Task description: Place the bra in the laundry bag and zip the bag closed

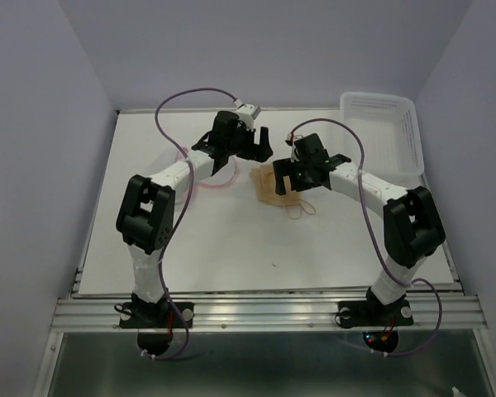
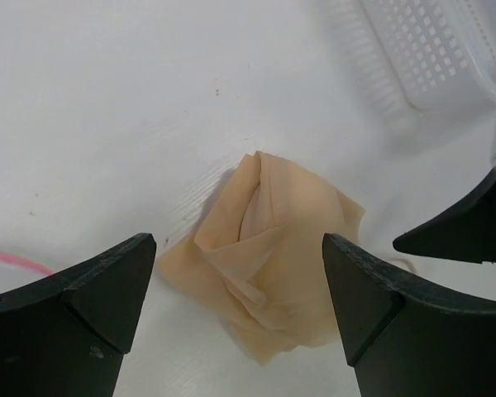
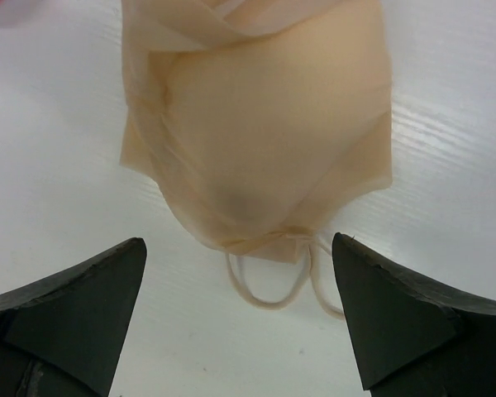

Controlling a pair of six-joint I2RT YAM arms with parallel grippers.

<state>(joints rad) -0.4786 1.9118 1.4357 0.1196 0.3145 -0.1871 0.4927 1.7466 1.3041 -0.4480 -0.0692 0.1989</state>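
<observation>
Leaving plenty of bare white table toward the near edge, both arms work over the far half; grey walls close off the sides and back. White perforated basket sits at the far right corner, well apart from the garment. Laundry bag shows only as a pink trim line, mostly hidden under the left arm, left of the bra. Bra lies crumpled on the table between the two grippers, thin straps looping out toward the near side. Left gripper jaws wide, above the bra, holding nothing. Right gripper jaws wide too, fingers either side of the strap end, not gripping; contact cannot be told.
</observation>
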